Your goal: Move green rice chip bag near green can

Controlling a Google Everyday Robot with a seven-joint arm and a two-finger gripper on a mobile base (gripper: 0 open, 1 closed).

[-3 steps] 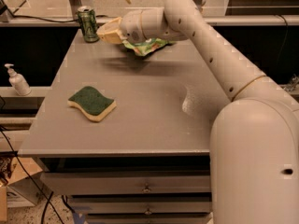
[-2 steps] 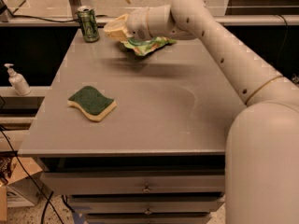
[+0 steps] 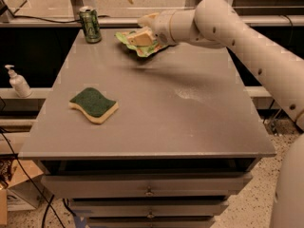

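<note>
The green rice chip bag lies crumpled at the far middle of the grey table. The green can stands upright at the far left corner, about a hand's width left of the bag. My gripper hangs right over the bag's left part. Its two tan fingers are spread apart, the lower one held above the bag and hiding part of it. The arm reaches in from the right.
A dark green sponge with a yellow base lies on the table's left side. A white pump bottle stands on a lower shelf off the left edge. Drawers sit below the table's front edge.
The gripper has drawn back to the right, away from the can, and its fingers have spread. The bag stays at about the same spot near the can.
</note>
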